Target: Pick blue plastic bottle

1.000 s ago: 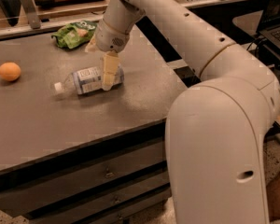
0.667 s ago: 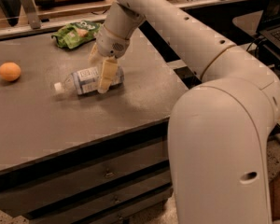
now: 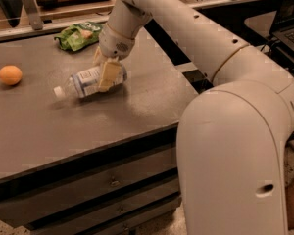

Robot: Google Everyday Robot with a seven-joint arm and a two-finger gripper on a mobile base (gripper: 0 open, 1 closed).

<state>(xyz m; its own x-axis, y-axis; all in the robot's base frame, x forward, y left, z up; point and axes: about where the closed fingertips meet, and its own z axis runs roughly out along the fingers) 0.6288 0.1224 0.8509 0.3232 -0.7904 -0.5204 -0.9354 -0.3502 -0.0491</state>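
Observation:
The blue plastic bottle [image 3: 85, 83] lies on its side on the dark table [image 3: 63, 131], with its white cap pointing left and its blue-and-white label facing up. My gripper [image 3: 101, 76] comes down from the upper right and straddles the bottle's right half. One beige finger [image 3: 108, 75] presses on the bottle's near side, and the other sits behind the bottle. The fingers are closed on the bottle. Its right end looks slightly raised off the table.
An orange [image 3: 10, 75] sits at the table's left. A green snack bag [image 3: 79, 34] lies at the back, just behind the gripper. My large white arm [image 3: 235, 131] fills the right side. Drawers run under the table's front edge.
The gripper has shifted slightly left along the bottle and closed on it. The bottle's right end has tipped up a little.

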